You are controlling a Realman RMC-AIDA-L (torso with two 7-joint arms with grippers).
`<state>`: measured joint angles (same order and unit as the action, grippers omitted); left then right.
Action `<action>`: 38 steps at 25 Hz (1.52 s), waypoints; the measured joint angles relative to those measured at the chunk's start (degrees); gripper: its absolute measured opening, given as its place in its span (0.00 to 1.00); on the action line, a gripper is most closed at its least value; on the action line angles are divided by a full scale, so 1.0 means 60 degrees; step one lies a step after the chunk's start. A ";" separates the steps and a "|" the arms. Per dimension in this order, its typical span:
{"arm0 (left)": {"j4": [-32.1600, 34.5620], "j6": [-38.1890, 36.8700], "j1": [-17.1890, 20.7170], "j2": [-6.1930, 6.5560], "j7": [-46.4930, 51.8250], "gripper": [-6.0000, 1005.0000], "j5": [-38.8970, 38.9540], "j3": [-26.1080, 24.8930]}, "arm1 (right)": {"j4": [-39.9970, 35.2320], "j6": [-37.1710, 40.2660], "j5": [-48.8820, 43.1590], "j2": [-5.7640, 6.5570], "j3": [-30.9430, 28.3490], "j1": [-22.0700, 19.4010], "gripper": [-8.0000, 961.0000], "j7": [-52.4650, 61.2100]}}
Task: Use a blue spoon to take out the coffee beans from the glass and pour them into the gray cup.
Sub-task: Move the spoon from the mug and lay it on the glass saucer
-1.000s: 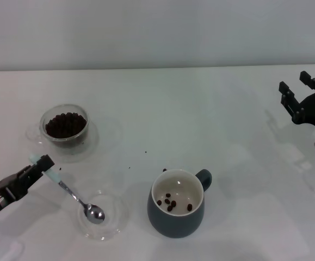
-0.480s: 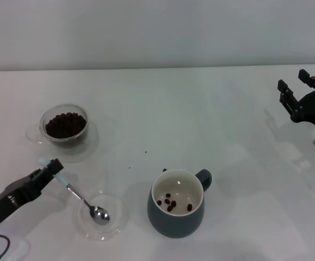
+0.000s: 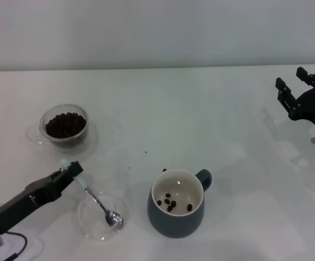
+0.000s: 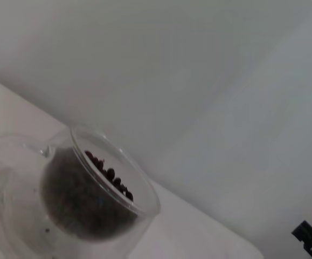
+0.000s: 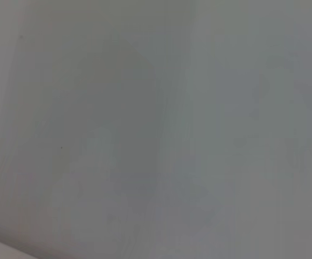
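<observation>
My left gripper [image 3: 69,171] at the lower left is shut on the pale handle of the blue spoon [image 3: 98,202]. The spoon slopes down to the right, and its metal bowl rests in a flat clear dish [image 3: 100,215]. The glass [image 3: 65,126] full of coffee beans [image 3: 65,124] stands at the left, behind the gripper; the left wrist view shows the glass [image 4: 85,197] close up. The gray cup [image 3: 177,210] stands to the right of the dish with a few beans [image 3: 171,203] inside. My right gripper [image 3: 298,88] hangs open at the far right edge.
A few stray beans [image 3: 145,152] lie on the white table [image 3: 211,119] between the glass and the gray cup. A grey wall rises behind the table.
My left gripper has moved right and toward the front with the spoon; the spoon's bowl slid rightward across the flat dish. The right arm has barely moved.
</observation>
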<state>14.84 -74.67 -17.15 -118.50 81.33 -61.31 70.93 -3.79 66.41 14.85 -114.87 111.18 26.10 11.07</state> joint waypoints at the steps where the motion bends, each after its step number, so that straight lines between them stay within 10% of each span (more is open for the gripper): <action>1: -0.0094 0.0029 -0.0067 -0.0009 -0.0005 0.17 -0.0040 -0.0001 | 0.0000 0.0000 0.0000 0.0000 0.0000 0.0000 0.54 0.0004; 15: -0.0552 0.0236 -0.0282 -0.0046 -0.0014 0.19 -0.0033 -0.0003 | -0.0024 -0.0115 0.0000 -0.0029 0.0000 0.0093 0.54 0.0014; 38: -0.0686 0.0377 -0.0078 -0.0019 0.0344 0.53 0.0124 -0.0065 | -0.0131 -0.0245 -0.0026 -0.0029 0.0015 0.0104 0.54 -0.0023</action>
<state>10.72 -72.41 -17.61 -118.62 83.40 -60.56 70.54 -4.57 64.94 14.70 -115.05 111.27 26.73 10.93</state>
